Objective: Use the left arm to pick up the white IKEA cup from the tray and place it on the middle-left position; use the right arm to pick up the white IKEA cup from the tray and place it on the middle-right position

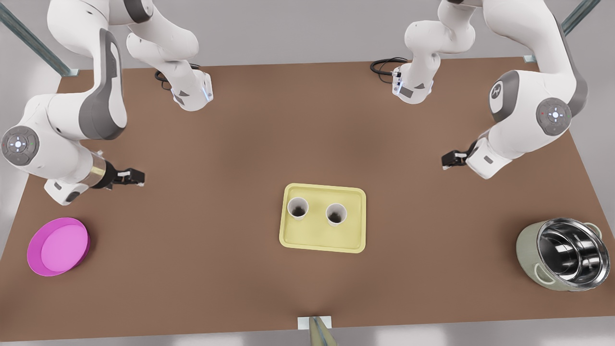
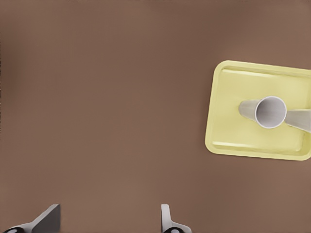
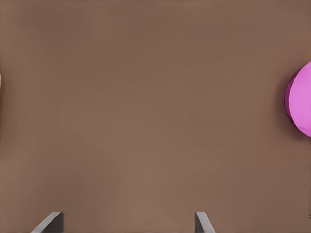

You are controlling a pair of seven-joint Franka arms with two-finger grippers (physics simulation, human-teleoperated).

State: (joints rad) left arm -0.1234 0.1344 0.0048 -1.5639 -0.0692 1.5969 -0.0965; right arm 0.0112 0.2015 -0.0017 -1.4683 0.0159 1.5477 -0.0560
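The pale yellow tray (image 1: pixel 322 245) lies near the middle of the brown table, toward the front edge. Two white cups stand upright in it side by side: one (image 1: pixel 298 208) nearer the front view's left, the other (image 1: pixel 336 214) nearer its right. My left gripper (image 1: pixel 449 160) hovers at the front view's right, open and empty, well away from the tray. In the left wrist view this gripper (image 2: pixel 108 221) faces bare table, with the tray (image 2: pixel 233 97) and a cup (image 2: pixel 270 111) off to one side. My right gripper (image 1: pixel 134 178) hovers open at the front view's left, its tips (image 3: pixel 127 222) spread over bare table.
A round pink plate (image 1: pixel 57 246) (image 3: pixel 301 99) sits at the front view's left near the right gripper. A steel pot (image 1: pixel 562 259) with a grey-green shell stands at the front right. Both arm bases and black cables sit along the table's back edge.
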